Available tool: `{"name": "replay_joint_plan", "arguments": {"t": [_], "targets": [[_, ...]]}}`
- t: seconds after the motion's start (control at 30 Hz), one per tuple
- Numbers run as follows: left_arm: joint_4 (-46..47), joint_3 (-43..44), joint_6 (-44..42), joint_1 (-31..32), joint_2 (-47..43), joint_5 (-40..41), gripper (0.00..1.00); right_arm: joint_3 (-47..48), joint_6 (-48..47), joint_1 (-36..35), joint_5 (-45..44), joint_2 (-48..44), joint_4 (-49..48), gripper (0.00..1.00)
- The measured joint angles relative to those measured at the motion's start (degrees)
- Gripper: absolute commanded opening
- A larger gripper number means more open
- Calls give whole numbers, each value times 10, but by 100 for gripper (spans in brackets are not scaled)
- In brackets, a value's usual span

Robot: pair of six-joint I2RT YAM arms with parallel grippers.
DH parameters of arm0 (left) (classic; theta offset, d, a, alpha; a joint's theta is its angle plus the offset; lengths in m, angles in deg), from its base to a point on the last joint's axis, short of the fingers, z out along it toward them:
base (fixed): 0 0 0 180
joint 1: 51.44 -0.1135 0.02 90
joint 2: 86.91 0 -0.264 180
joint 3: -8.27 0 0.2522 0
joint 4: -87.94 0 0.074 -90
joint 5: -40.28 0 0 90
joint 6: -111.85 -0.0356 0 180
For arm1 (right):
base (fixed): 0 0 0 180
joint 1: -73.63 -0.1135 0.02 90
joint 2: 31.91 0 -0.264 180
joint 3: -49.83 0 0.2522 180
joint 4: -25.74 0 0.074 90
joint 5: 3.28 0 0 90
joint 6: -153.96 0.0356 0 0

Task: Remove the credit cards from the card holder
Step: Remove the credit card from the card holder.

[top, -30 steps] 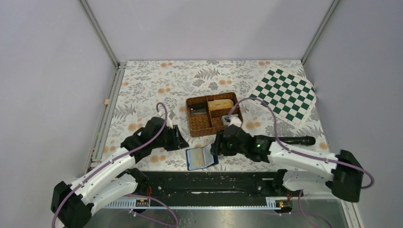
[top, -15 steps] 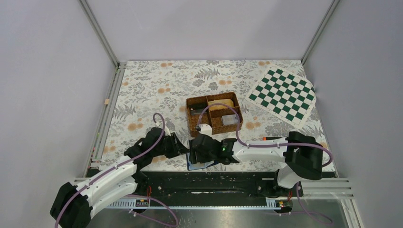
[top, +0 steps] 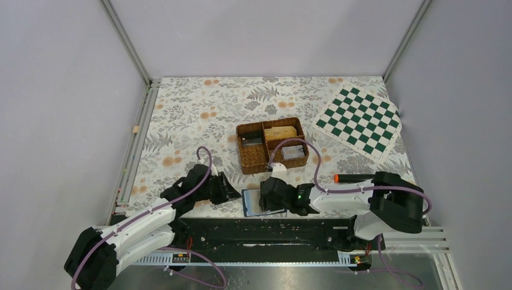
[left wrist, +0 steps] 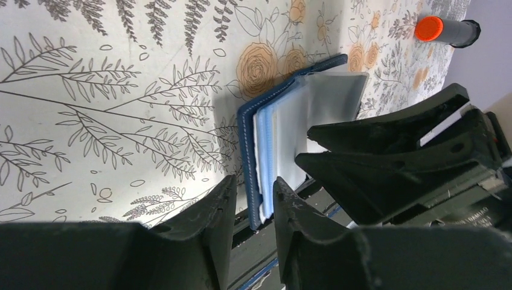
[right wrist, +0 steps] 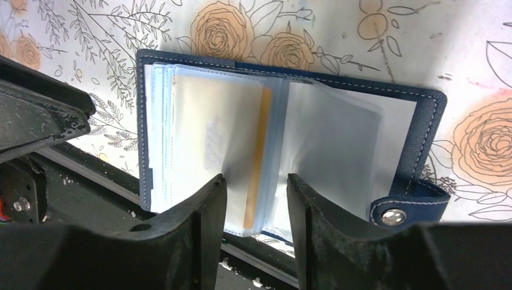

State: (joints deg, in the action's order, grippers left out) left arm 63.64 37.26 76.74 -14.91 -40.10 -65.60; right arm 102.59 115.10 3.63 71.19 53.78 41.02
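Observation:
The card holder [top: 252,203] lies open at the table's near edge, navy outside, with clear sleeves fanned up [right wrist: 241,133]. One sleeve holds a card with an orange edge [right wrist: 261,151]. The snap tab [right wrist: 393,215] is at the right. My right gripper [top: 270,196] [right wrist: 256,178] is open, its fingers straddling the right edge of the raised sleeves. My left gripper [top: 232,192] [left wrist: 255,181] is narrowly open at the holder's left cover edge [left wrist: 244,151], a finger on each side; I cannot tell whether they touch it.
A brown wicker tray [top: 250,168] with items in its compartments stands just behind the holder. A green checkered mat [top: 359,121] lies at the back right. A black marker with an orange cap [top: 353,177] [left wrist: 447,30] lies to the right. A black rail [top: 265,232] runs along the near edge.
My right arm lowered over the card holder and now sits over its right half. My left gripper lowered toward the holder's left edge. The sleeves now stand fanned up.

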Motion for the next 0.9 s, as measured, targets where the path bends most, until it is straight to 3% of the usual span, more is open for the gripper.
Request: {"name": "replay_joint_plan", "arguments": {"t": [0.23,0.4,0.53,0.6,0.7,0.9], "targets": [[21,-4,-3,18,-5,0,46,-90,32,4,1,-53,-83,21],[44,-5,-6,36,7,-1,44,-120,49,7,1,-64,-122,11],[62,-5,-9,47,35,0,42,-141,58,11,6,-72,-148,11],[85,-5,-7,54,41,0,35,-148,62,16,14,-76,-156,12],[114,-4,-4,61,60,0,27,-161,70,22,25,-79,-177,19],[112,2,-4,79,116,28,28,-191,81,32,74,-111,-209,32]]}}
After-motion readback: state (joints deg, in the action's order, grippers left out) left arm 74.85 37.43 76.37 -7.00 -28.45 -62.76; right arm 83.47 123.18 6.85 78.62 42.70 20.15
